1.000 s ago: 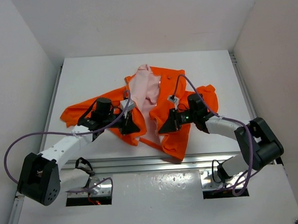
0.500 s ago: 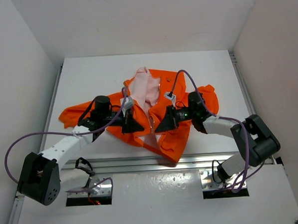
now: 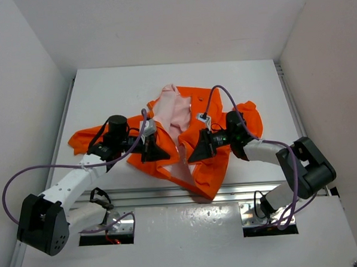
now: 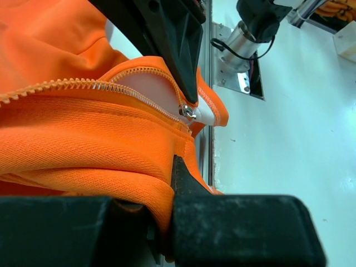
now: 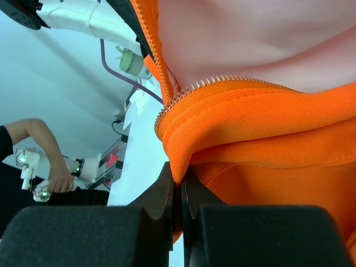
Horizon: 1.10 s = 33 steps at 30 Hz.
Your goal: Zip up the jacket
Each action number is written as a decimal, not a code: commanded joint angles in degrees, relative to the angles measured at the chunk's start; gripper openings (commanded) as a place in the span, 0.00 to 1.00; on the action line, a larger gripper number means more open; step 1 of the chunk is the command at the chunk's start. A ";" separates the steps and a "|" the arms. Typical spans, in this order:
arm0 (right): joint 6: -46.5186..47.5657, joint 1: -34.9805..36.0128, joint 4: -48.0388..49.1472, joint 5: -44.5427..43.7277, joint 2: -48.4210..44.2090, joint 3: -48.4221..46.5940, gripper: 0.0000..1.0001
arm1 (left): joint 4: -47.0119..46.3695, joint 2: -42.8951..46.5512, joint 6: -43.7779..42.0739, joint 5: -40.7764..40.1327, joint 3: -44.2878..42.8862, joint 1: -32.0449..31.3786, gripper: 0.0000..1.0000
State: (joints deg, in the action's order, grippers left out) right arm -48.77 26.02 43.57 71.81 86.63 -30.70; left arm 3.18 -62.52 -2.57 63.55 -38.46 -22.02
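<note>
Top external: found jacket [image 3: 216,167] lying unzipped at centre, hem toward 6 o'clock. Noted left gripper [image 3: 159,151] and right gripper [image 3: 193,153] each clamped tight on a front edge. Aligning zipper halves; next, probably needs pin seated into slider [image 4: 188,112].

A white table [image 3: 104,92] carries one thing — the orange jacket [image 3: 213,167], rumpled and unzipped around the table's middle, its pale pink lining [image 3: 174,110] showing. One sleeve [image 3: 86,139] spreads left; the hem reaches the near metal rail [image 3: 140,195].
</note>
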 commanded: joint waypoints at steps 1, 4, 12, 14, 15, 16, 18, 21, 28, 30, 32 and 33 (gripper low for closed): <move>2.28 0.26 3.54 2.45 -2.43 -0.42 0.00 | -1.25 1.53 -2.88 4.92 -1.01 0.66 0.00; 2.63 0.26 3.80 3.33 -2.08 -0.94 0.00 | -1.25 1.53 -3.41 4.92 -1.01 0.66 0.00; 1.93 1.22 3.89 2.81 -2.17 -1.21 0.00 | -1.86 0.47 -3.41 3.69 -1.53 0.14 0.00; 2.02 1.14 3.89 2.72 -1.64 -1.38 0.00 | -2.56 0.47 -2.88 3.16 -1.53 0.14 0.00; 1.84 1.40 3.89 2.72 -1.38 -1.64 0.00 | -3.26 0.47 -2.88 3.16 -1.53 -0.39 0.00; 1.75 1.75 3.89 2.81 -0.94 -2.08 0.00 | -3.27 0.47 -2.36 2.64 -1.53 -0.39 0.00; 1.58 1.84 4.15 2.81 -0.67 -2.61 0.00 | -3.80 0.47 -1.83 2.11 -1.53 -0.39 0.00; 0.70 2.37 4.86 2.55 0.29 -3.93 0.00 | -3.80 0.47 -1.83 2.11 -1.53 -0.92 0.00; -2.80 2.54 7.14 1.58 3.10 -6.39 0.00 | -3.80 -0.58 -1.83 1.58 -2.59 -0.92 0.00; -3.43 2.54 8.80 1.58 3.46 -6.04 0.00 | -3.80 -0.58 -1.83 1.58 -2.59 -0.92 0.00; -3.70 2.46 8.90 1.23 3.28 -5.34 0.00 | -3.80 -0.58 -1.83 1.05 -2.59 -0.92 0.00; -3.78 2.54 8.81 1.31 3.20 -5.16 0.00 | -3.80 -0.58 -1.83 1.05 -2.59 -0.92 0.00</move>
State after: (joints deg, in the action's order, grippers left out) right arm -52.03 28.01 46.63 73.01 90.06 -34.72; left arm 2.87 -63.31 -3.60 63.13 -38.57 -22.52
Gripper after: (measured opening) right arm 0.021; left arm 0.109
